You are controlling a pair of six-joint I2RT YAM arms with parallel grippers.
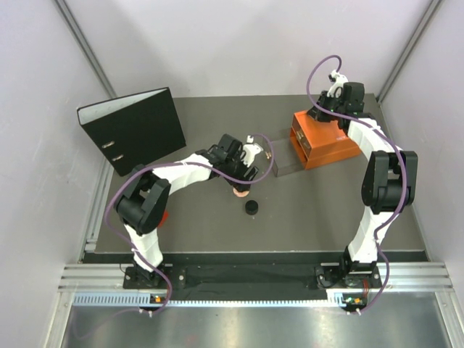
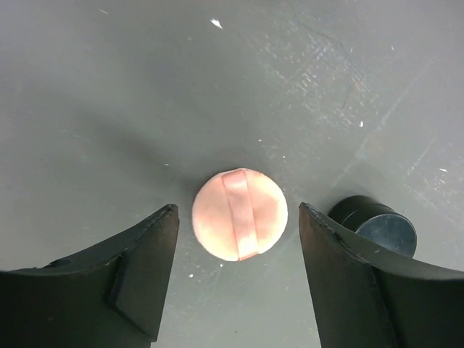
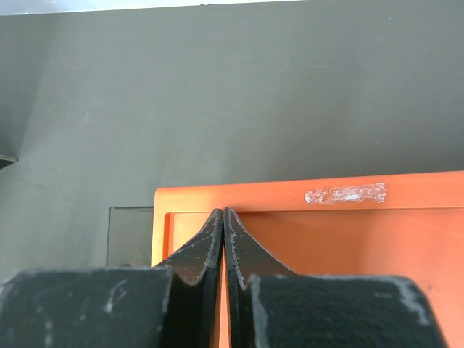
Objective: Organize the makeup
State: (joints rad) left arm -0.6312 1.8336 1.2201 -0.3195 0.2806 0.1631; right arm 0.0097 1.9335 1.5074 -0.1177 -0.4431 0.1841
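The round pink-tan compact point(image 2: 240, 214) lies flat on the dark table, mostly under my left gripper in the top view point(image 1: 238, 192). My left gripper point(image 2: 238, 217) is open, one finger on each side of the compact without touching it. The small black round jar point(image 1: 251, 208) stands just right of the compact and shows beside the right finger in the left wrist view point(image 2: 374, 227). My right gripper point(image 3: 223, 215) is shut and empty above the orange box point(image 1: 324, 141). The tube, cream stick and brown bottles are out of view.
A black ring binder point(image 1: 132, 130) lies at the back left. A clear drawer point(image 1: 286, 162) sticks out of the orange box's left side, also seen in the right wrist view point(image 3: 130, 235). A small red object point(image 1: 164, 215) peeks out beside the left arm.
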